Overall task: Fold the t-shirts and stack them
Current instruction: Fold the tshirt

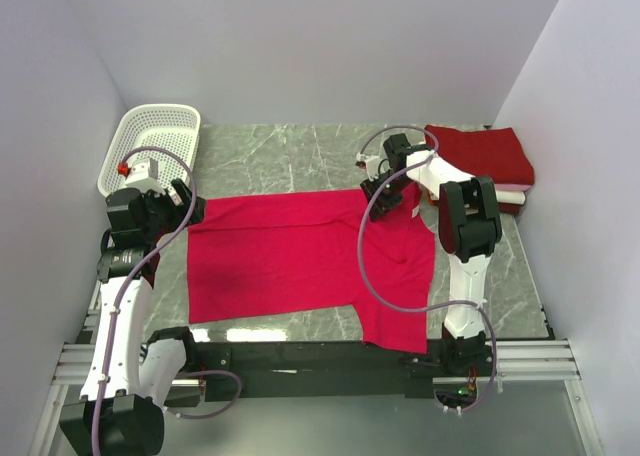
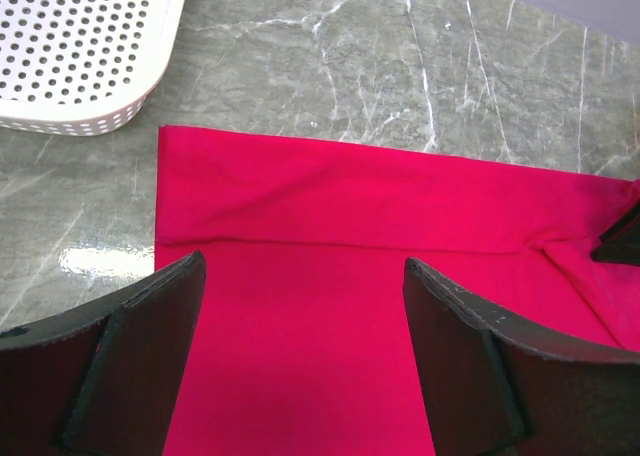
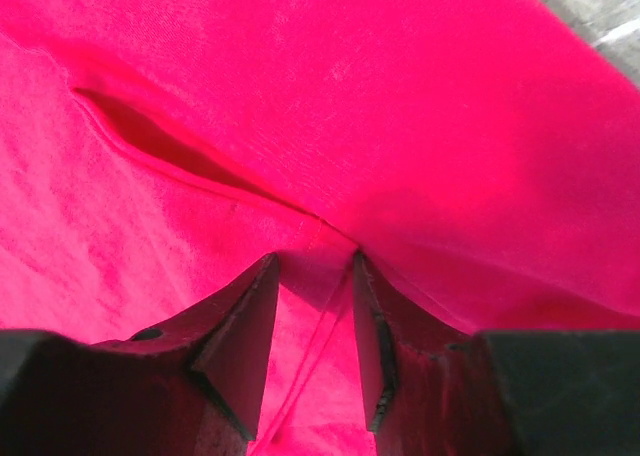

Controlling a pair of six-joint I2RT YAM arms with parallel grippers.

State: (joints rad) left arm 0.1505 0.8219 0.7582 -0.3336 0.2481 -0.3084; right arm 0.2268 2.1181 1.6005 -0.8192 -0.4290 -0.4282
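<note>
Nearest the arm bases a flap of the bright red t-shirt (image 1: pixel 290 261), probably a sleeve, sticks out toward the desk (image 1: pixel 300 156) edge at the end farthest from the basket (image 1: pixel 160 109); the rest lies spread flat, just near of the basket and running away from it to the right. Its long axis goes left to right across the desk; the straight edge by the basket looks like the hem, so I judge the neck end points away from the basket.

The left gripper (image 2: pixel 302 286) hangs over that hem edge, on the basket's near side, jaws wide apart and holding nothing. A band along the shirt's far edge is doubled over, so a first lengthwise fold seems begun. The right gripper (image 3: pixel 314 266) sits at the far edge of the end away from the basket; its fingers are drawn close with a ridge of red cloth and a seam between them.

Farthest off, in the far corner opposite the basket, the crimson t-shirt (image 1: pixel 480 154) lies folded on the white t-shirt (image 1: pixel 512 189). Several shirts look done and stacked; the red one is left to finish folding and add to the pile.
</note>
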